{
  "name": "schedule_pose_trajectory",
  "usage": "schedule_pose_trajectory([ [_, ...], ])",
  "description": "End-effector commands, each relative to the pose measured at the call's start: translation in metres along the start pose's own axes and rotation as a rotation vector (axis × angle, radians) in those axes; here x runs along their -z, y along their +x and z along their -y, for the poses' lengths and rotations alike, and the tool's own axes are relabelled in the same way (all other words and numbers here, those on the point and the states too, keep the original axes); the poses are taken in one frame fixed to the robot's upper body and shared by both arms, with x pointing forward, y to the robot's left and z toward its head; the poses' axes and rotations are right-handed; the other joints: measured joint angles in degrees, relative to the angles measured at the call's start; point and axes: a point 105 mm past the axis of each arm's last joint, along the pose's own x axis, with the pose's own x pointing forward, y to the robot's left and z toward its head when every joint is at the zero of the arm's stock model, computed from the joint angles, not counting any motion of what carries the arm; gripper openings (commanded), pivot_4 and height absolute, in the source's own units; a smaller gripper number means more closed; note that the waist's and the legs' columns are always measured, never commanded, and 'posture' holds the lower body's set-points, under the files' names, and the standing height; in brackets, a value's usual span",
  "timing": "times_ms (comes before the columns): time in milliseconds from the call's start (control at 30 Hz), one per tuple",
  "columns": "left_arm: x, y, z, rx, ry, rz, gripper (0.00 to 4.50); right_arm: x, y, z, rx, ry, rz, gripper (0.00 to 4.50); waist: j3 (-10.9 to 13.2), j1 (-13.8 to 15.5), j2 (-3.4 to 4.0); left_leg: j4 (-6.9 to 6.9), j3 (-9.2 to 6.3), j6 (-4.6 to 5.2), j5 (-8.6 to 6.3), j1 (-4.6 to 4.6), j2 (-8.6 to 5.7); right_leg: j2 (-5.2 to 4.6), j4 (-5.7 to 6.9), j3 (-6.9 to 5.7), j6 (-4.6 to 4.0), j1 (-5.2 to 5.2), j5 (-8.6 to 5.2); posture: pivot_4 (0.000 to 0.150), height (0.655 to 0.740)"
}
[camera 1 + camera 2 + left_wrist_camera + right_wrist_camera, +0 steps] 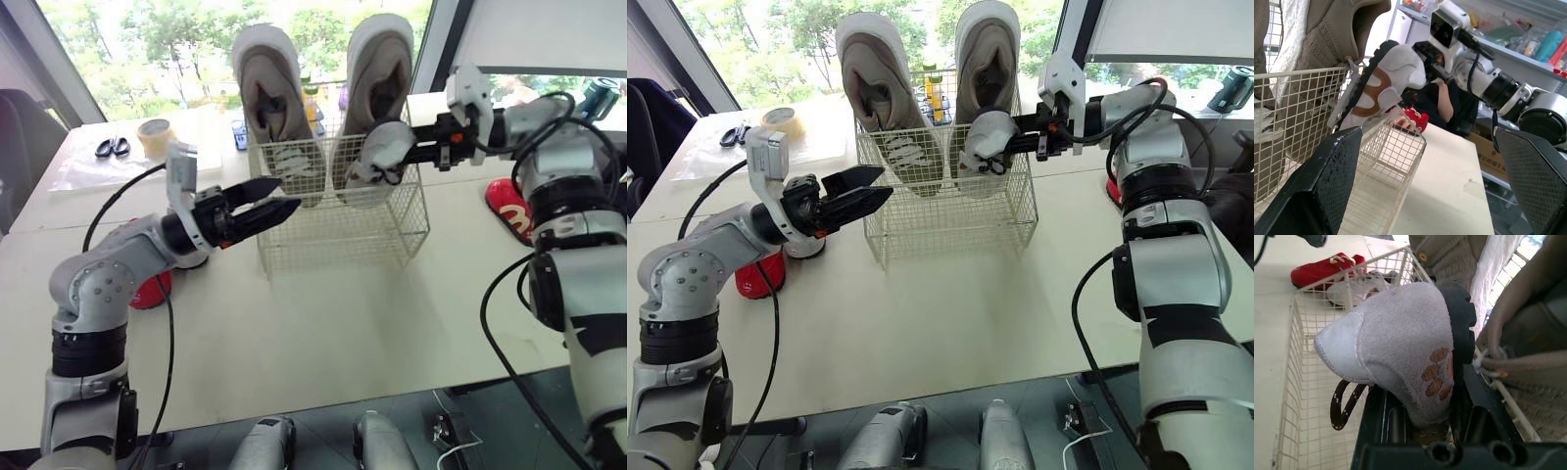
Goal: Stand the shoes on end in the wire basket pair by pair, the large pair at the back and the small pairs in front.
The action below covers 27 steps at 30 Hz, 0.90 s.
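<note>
The pale surface (pixel 323 333) carries the wire basket (pixel 333 245), which sits just under the right claw (pixel 419 152) and just past the tips of the left claw (pixel 286 196). The large pair (pixel 269 88) already stands on end in it, on the side of the basket away from both claws. That leaves a free strip of basket directly below what the right claw carries. This claw is clamped on one end of a small grey shoe (pixel 1400 347), held steeply on end with its lower end pointing into the front of the basket, close against the nearer large shoe. A dark lace (pixel 1344 401) dangles from the small shoe. The step in hand appears to be seating this shoe in front. To do it well, the wrist should probably keep the shoe pointing down and just settle it in the free strip. The lace needs to stay clear of the wire and the big shoe should not be nudged. The claw should let go only once the shoe leans steadily. The left claw has its fingers apart and empty, and could brace the basket wall if the basket slides. A red shoe (pixel 149 291) lies behind the left claw, another (pixel 507 206) beneath the right arm.
</note>
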Motion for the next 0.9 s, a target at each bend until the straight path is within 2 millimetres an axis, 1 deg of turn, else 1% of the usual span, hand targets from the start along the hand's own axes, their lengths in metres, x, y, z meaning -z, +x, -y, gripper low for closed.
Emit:
schedule_pose_trajectory([
  [33,-0.007,0.002,0.008,0.011,0.058,0.008,4.42,-0.004,-0.002,0.004,0.042,-0.013,0.040,0.59,0.0,0.0,0.00,0.00,0.00,0.00,0.00,0.00,0.00,0.00,0.00,0.00,0.00,0.00,0.00,0.150,0.7400],
  [133,-0.008,0.002,0.008,0.010,0.060,0.008,4.42,-0.004,-0.003,0.005,0.056,-0.002,0.064,0.59,0.0,0.0,0.00,0.00,-0.01,-0.01,0.01,0.00,0.00,0.00,0.02,0.00,0.00,0.00,0.00,0.150,0.7400],
  [200,-0.008,0.001,0.007,0.009,0.063,0.006,4.50,-0.004,-0.005,0.004,0.062,-0.014,0.066,1.62,0.0,0.0,0.00,0.01,-0.01,-0.02,0.01,0.00,0.00,0.00,0.03,0.00,0.00,0.00,0.00,0.150,0.7400],
  [233,-0.008,0.001,0.007,0.007,0.065,0.005,4.50,-0.003,-0.006,0.004,0.072,-0.029,0.063,2.01,0.0,0.0,0.00,0.01,-0.01,-0.02,0.01,0.00,0.00,0.00,0.03,0.00,0.00,-0.01,0.00,0.150,0.7400],
  [300,-0.008,0.000,0.007,0.000,0.071,-0.005,4.50,-0.002,-0.011,0.003,0.084,-0.077,0.035,3.08,0.0,0.0,0.00,0.00,-0.01,-0.02,0.01,0.00,0.00,0.00,0.03,0.00,0.00,-0.01,0.00,0.150,0.7400],
  [367,-0.008,-0.003,0.005,-0.010,0.075,-0.012,4.50,-0.005,-0.018,0.002,0.096,-0.111,0.021,4.00,0.0,0.0,0.00,0.01,-0.01,-0.02,0.01,0.00,0.00,0.00,0.04,0.00,0.00,-0.01,0.00,0.150,0.7400],
  [467,-0.009,-0.007,0.003,-0.030,0.084,-0.029,4.50,-0.011,-0.026,-0.002,0.107,-0.162,0.003,4.00,0.0,0.1,0.00,0.01,-0.01,-0.02,0.01,0.00,-0.01,0.00,0.05,0.00,0.00,-0.01,0.00,0.150,0.7400],
  [567,-0.013,-0.013,-0.002,-0.082,0.116,-0.034,4.50,-0.025,-0.041,-0.007,0.143,-0.219,-0.008,4.00,0.0,0.1,0.00,0.02,-0.01,-0.02,0.01,0.00,0.00,0.00,0.06,0.00,0.00,-0.02,0.00,0.150,0.7400],
  [667,-0.022,-0.024,-0.014,-0.194,0.179,-0.043,4.50,-0.047,-0.055,-0.015,0.180,-0.269,0.005,4.00,0.0,0.2,0.00,0.01,-0.01,-0.02,0.01,0.00,0.00,0.00,0.06,0.00,0.00,-0.03,0.00,0.150,0.7400],
  [733,-0.029,-0.032,-0.025,-0.285,0.212,-0.047,4.50,-0.061,-0.058,-0.025,0.182,-0.294,0.022,4.00,0.0,0.2,0.00,0.00,-0.02,-0.01,0.01,-0.02,0.00,0.00,0.06,0.01,0.00,-0.04,0.00,0.150,0.7400],
  [800,-0.033,-0.044,-0.044,-0.429,0.265,-0.091,4.50,-0.075,-0.055,-0.040,0.153,-0.312,0.049,4.00,0.0,0.2,0.00,0.00,-0.01,-0.01,0.01,-0.02,0.01,0.00,0.06,0.02,0.00,-0.06,0.00,0.150,0.7400],
  [833,-0.034,-0.048,-0.050,-0.475,0.281,-0.107,4.50,-0.079,-0.053,-0.046,0.142,-0.313,0.057,4.00,0.0,0.1,0.01,0.00,-0.01,-0.01,0.01,-0.02,0.01,0.01,0.07,0.02,0.00,-0.07,0.00,0.150,0.7400],
  [900,-0.043,-0.070,-0.085,-0.714,0.311,-0.164,4.50,-0.093,-0.040,-0.069,0.069,-0.321,0.099,4.00,0.0,0.3,0.01,0.01,-0.01,-0.01,0.01,-0.01,0.02,0.02,0.10,0.02,0.00,-0.06,0.00,0.150,0.7400],
])
